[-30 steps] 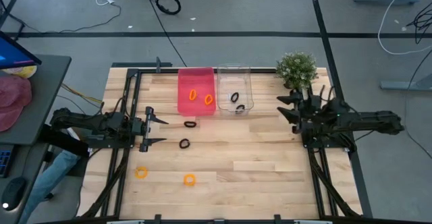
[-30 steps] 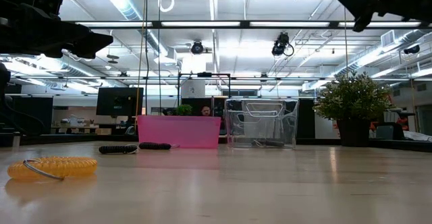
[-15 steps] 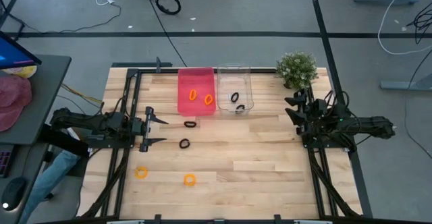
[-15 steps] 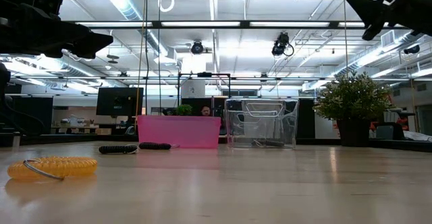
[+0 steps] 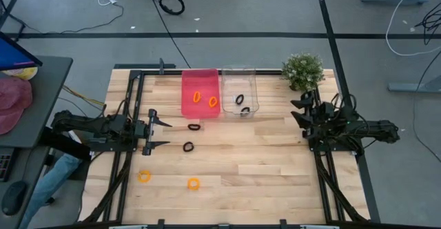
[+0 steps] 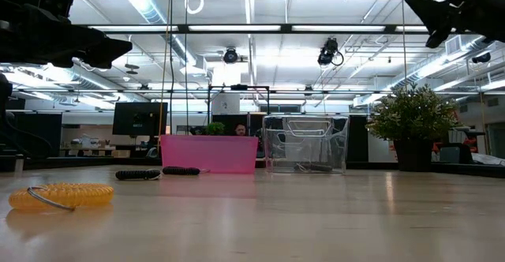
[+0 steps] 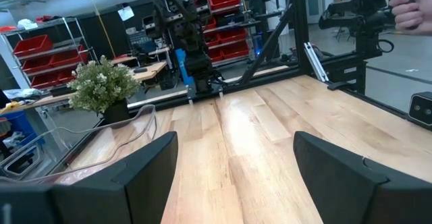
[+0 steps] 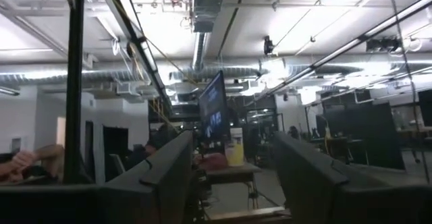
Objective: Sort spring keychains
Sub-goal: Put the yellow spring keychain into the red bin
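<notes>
Two orange spring keychains point(image 5: 197, 96) point(image 5: 213, 102) lie in the pink bin point(image 5: 187, 84). Two black ones point(image 5: 239, 99) point(image 5: 244, 110) lie in the clear bin point(image 5: 252, 84). On the table lie two black keychains point(image 5: 194, 126) point(image 5: 188, 146) and two orange ones point(image 5: 144, 176) point(image 5: 193, 183). In the low view the nearest orange one point(image 6: 61, 196) lies flat on the wood. My left gripper point(image 5: 165, 134) point(image 7: 233, 177) hovers open at the table's left side, just left of the loose black keychains. My right gripper point(image 5: 295, 110) point(image 8: 233, 177) is open, raised near the table's right edge.
A potted plant point(image 5: 303, 71) stands at the far right corner, close behind my right gripper. Black frame rails point(image 5: 131, 105) run along both sides of the table. A large black cable coil point(image 5: 171, 3) lies on the floor beyond. A person's hand point(image 7: 405, 8) shows in the room.
My right arm has drawn back toward the table's right edge, carrying its gripper a little away from the clear bin. The left arm and all keychains have stayed where they were.
</notes>
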Motion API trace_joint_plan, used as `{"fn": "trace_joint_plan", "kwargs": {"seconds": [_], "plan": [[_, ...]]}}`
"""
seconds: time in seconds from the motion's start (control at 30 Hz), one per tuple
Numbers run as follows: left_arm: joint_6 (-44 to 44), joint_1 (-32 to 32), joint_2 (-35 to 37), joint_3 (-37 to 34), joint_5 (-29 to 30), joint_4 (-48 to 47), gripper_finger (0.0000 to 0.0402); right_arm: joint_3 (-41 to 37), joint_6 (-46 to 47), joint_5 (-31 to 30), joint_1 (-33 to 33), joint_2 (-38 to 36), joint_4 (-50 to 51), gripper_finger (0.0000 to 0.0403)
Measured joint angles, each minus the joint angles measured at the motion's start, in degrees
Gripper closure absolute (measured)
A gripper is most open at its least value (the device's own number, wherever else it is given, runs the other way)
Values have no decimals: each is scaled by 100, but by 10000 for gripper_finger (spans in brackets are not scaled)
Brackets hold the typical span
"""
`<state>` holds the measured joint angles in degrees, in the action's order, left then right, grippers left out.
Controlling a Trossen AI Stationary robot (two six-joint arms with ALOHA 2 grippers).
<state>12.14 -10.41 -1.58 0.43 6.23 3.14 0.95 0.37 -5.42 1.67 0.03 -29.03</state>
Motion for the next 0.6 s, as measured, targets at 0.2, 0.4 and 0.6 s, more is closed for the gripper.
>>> {"fn": "trace_joint_plan", "kwargs": {"seconds": [0.2, 0.4, 0.6], "plan": [[2, 0, -2, 0, -1, 2, 103, 4, -241, -64, 0, -4, 315, 195], [0, 0, 0, 0, -1, 0, 103, 4, -622, -153, 0, -4, 1377, 195], [0, 0, 0, -2, -1, 0, 103, 7, -952, -271, 0, -4, 2565, 195]]}}
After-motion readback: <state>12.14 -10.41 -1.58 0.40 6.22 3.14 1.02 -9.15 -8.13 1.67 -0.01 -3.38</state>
